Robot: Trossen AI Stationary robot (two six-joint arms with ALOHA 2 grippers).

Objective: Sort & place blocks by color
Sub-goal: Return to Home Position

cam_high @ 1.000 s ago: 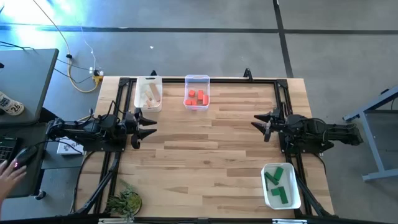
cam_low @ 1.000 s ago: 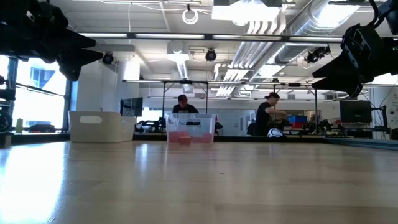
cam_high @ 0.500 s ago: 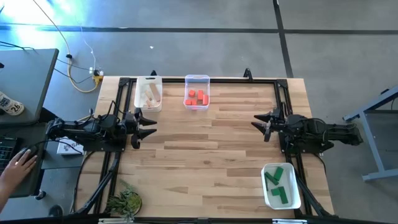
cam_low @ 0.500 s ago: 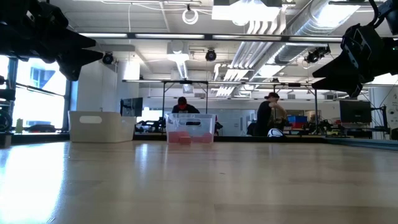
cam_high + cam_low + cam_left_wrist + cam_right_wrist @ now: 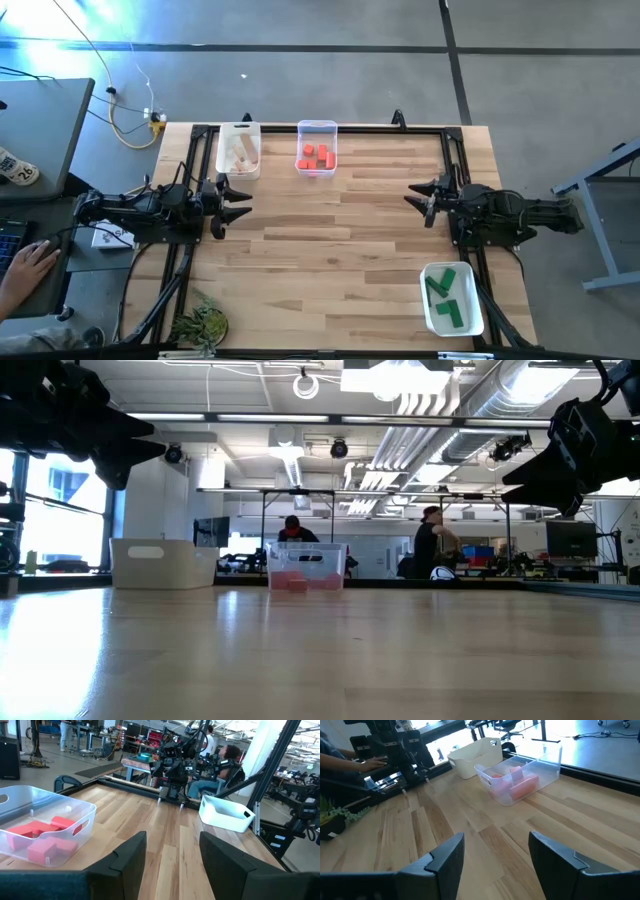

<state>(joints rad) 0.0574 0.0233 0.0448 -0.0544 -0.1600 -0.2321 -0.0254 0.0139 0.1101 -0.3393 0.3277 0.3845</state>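
Observation:
Red-orange blocks [image 5: 316, 156] lie in a clear tub [image 5: 317, 128] at the table's far edge; they also show in the left wrist view [image 5: 42, 836] and the right wrist view [image 5: 517, 781]. Plain wood blocks [image 5: 238, 152] fill a white tub [image 5: 240, 129] to its left. Green blocks [image 5: 446, 296] lie in a white tub [image 5: 427, 305] at the near right corner. My left gripper [image 5: 229, 200] hovers open at the left edge. My right gripper [image 5: 424, 201] hovers open at the right edge. Both hold nothing.
A small plant [image 5: 201, 324] sits at the near left corner. Black rails [image 5: 350, 127] frame the table. A person's hand [image 5: 30, 262] rests at a desk left of the table. People [image 5: 432, 540] stand in the room beyond. Bare wood [image 5: 330, 240] lies between the arms.
Both arms have kept still. The person's hand at the desk on the left has shifted a little, and a person in the room behind has moved.

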